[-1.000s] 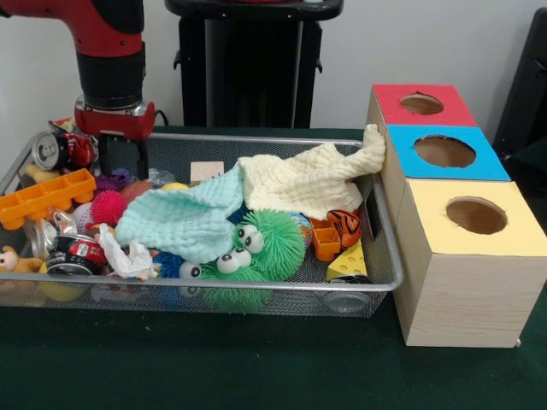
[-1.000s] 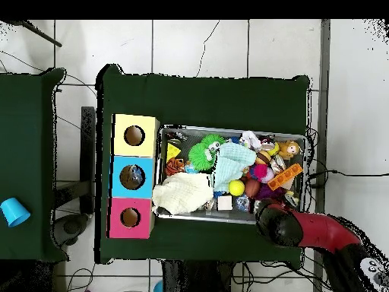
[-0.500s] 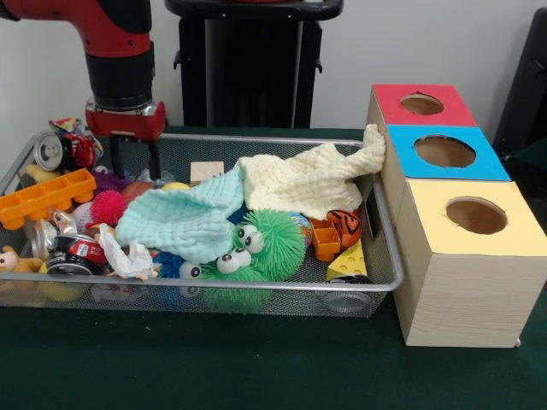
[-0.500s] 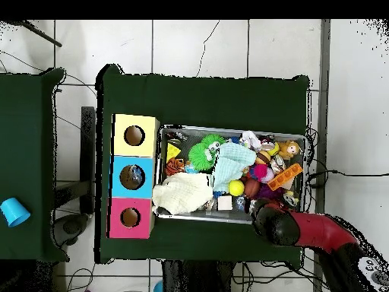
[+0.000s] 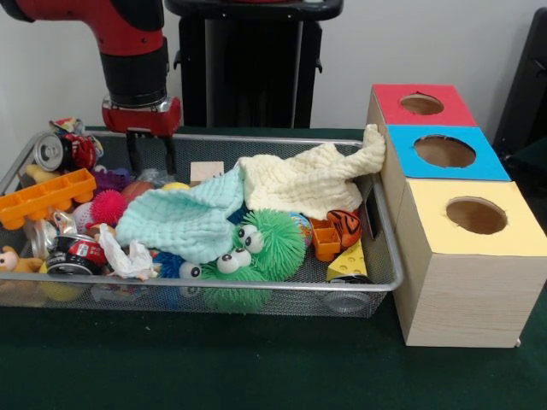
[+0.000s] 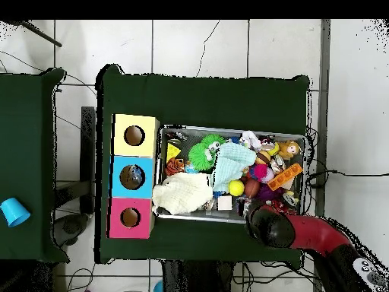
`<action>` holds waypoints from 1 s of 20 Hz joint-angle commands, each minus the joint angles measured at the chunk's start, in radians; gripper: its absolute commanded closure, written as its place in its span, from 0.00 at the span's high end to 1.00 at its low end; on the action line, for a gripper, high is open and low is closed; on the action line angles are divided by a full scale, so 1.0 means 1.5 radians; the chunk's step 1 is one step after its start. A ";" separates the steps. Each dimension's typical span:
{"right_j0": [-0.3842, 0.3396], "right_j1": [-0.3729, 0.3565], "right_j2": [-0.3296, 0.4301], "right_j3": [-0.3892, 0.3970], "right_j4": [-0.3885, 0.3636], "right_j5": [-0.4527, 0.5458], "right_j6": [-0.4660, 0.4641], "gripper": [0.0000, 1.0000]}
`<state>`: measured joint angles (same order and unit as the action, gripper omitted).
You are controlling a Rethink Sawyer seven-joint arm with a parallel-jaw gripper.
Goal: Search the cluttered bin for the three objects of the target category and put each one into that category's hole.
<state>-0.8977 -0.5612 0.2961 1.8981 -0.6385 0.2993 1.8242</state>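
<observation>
Search step, judging by the layout: hovering with fingers (image 5: 134,154) apart and empty over the far-left part of the cluttered bin (image 5: 256,138), just inside its far rim, above a purple toy and something clear.

Looking for the three objects, the see-through bottles: none lying plainly on top. Spotting one clear shape (image 5: 346,300) low against the bin's near wall at its right corner, under the cheese wedge (image 5: 348,261), possibly a bottle; not telling for certain.

Doing it well, as a judgement: lowering straight and slowly, staying off the bin's rim and mesh; choosing a thing with free sides; avoiding the mint cloth (image 5: 184,218) at the bin's middle, likely hiding more; gripping across the crinkly body gently, given its probable give; lifting clear before crossing toward the holed boxes (image 5: 444,152) at the bin's right end.
</observation>
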 commanded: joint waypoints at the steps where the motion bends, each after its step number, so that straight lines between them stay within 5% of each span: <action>1: 0.015 0.000 0.048 0.002 0.022 0.038 0.007 1.00; 20: 0.029 0.026 0.008 -0.026 -0.040 -0.023 0.005 1.00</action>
<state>-0.8763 -0.5563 0.2961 1.8983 -0.6379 0.2991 1.8242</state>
